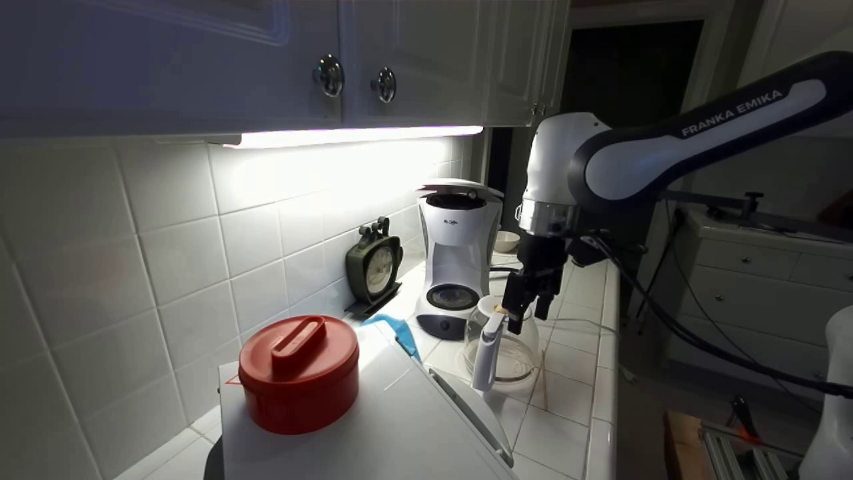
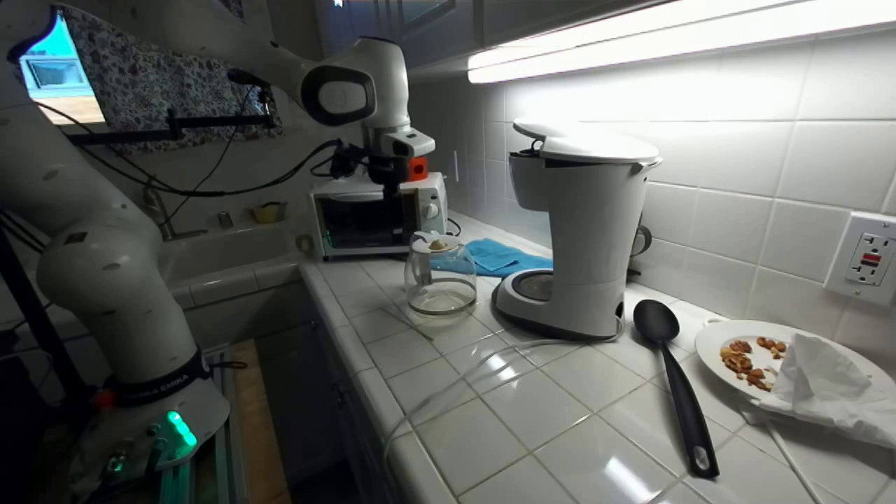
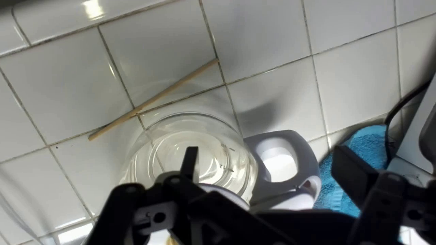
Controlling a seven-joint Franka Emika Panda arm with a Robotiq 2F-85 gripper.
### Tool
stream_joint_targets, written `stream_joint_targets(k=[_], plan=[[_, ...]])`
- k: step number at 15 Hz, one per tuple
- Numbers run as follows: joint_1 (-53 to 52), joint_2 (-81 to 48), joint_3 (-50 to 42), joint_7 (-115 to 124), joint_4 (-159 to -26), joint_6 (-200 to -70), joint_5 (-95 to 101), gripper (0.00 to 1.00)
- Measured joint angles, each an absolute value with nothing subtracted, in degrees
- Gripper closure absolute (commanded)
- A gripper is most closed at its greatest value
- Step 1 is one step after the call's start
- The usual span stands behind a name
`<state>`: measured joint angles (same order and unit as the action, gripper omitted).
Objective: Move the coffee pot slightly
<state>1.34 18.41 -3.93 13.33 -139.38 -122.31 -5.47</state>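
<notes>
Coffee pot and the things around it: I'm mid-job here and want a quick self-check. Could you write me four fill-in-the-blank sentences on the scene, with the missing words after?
1. The coffee pot stands on the tiled ____, off the hot plate of the coffee machine.
2. In the wrist view, the gripper has its jaws ____, not shut.
3. The towel near the coffee pot is colored ____.
4. The red pot sits on top of the ____.

Missing words: counter; open; blue; toaster oven.
</notes>
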Motion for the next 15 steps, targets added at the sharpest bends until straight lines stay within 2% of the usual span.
stream_joint_targets(k=[15], plan=[[2.80, 14.23, -0.96, 35.17, -139.02, -128.28, -8.32, 0.00]])
